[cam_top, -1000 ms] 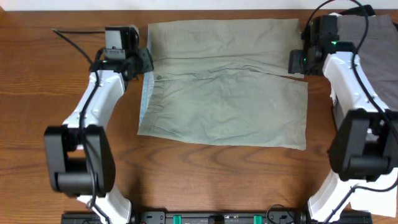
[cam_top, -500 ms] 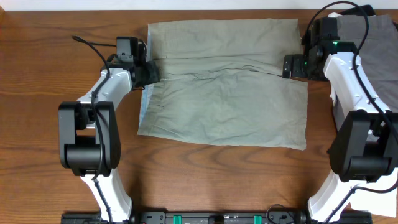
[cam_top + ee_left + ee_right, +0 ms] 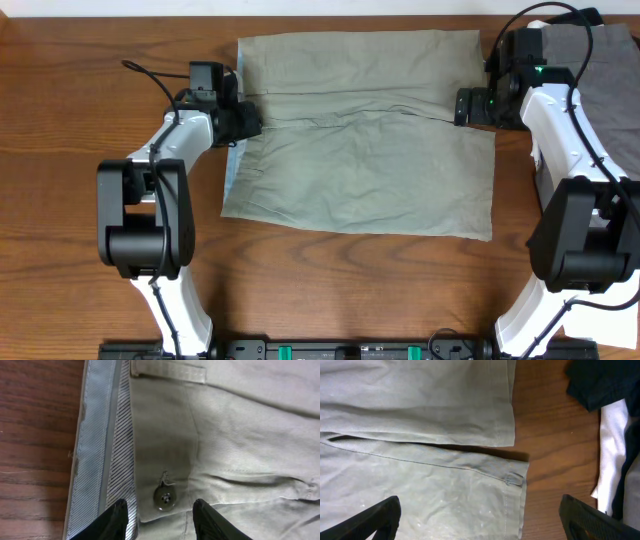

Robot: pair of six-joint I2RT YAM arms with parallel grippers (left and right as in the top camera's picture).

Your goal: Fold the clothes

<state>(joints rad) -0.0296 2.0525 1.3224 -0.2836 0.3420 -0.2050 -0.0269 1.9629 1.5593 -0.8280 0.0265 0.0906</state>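
The khaki-olive shorts (image 3: 365, 140) lie flat on the table, waistband at the left, leg hems at the right. My left gripper (image 3: 248, 122) is open over the waistband, its fingers (image 3: 160, 519) straddling the button (image 3: 164, 498) and the pale blue striped lining (image 3: 102, 445). My right gripper (image 3: 468, 107) is open wide above the leg hems (image 3: 512, 457), where the two legs part; nothing is held. Grey, black and white garments (image 3: 605, 70) lie piled at the far right, also in the right wrist view (image 3: 607, 420).
The wooden table (image 3: 60, 150) shows at the left, front and between the hems and the pile (image 3: 545, 435). A black cable (image 3: 150, 75) runs along the left arm. The arm bases stand at the front edge.
My left gripper has moved right from beside the waistband onto it. My right gripper has stayed almost still above the leg hems. The shorts have not moved.
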